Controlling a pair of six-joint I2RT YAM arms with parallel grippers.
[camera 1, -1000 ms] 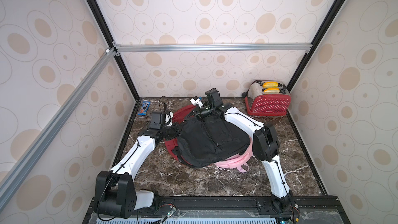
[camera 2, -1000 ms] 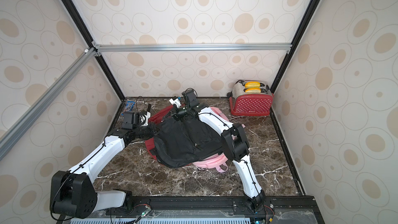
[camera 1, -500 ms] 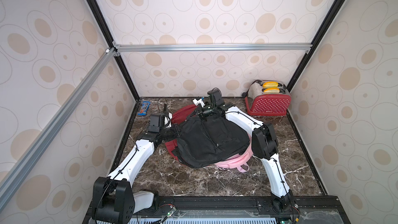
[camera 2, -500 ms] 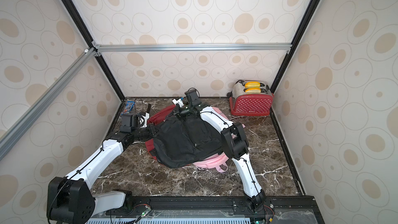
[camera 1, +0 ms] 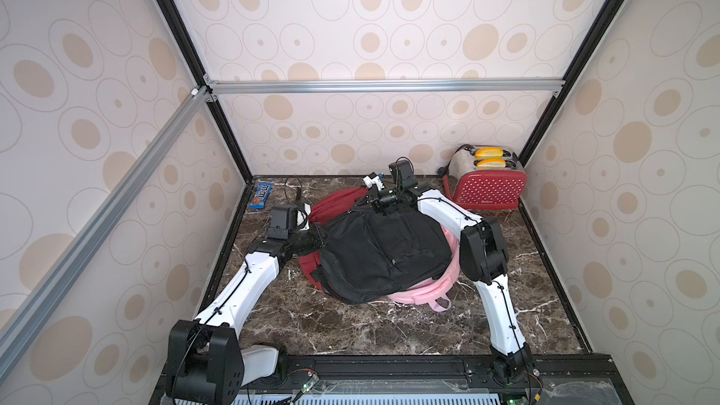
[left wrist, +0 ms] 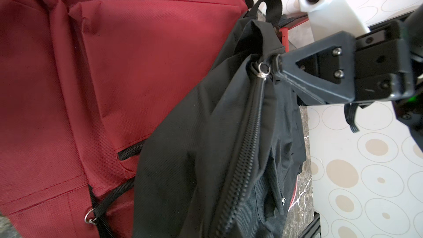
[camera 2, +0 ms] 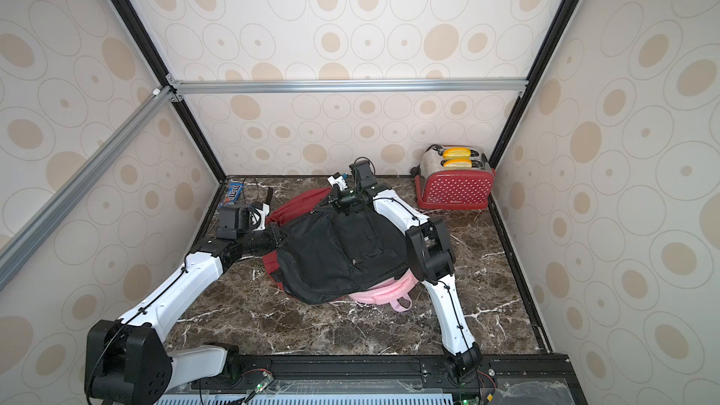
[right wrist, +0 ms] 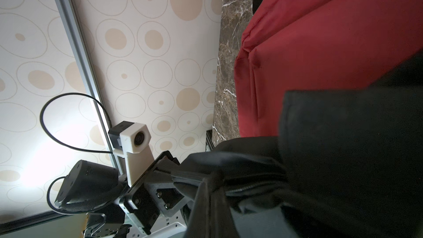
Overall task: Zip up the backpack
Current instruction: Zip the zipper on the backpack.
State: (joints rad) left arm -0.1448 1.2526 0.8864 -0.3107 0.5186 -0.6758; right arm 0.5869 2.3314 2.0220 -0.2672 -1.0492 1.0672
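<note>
— How do your arms sit?
— Both stretch forward, elbows bent. Your left gripper [camera 1: 317, 238] pinches the side of the black backpack [camera 1: 385, 255]. Your right gripper [left wrist: 278, 64], wrist turned inward, clamps its zipper pull [left wrist: 263, 70].

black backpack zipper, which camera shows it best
Left wrist view: the zipper runs close, sharp, to its ring pull. Both top views show the black backpack too small; right wrist view is blurred fabric.

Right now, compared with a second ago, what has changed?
The right gripper, shut on the zipper pull, slid slightly toward the toaster; the left arm's shoulder dipped. Left gripper stays clamped on the black backpack; red backpack and pink backpack unmoved.
</note>
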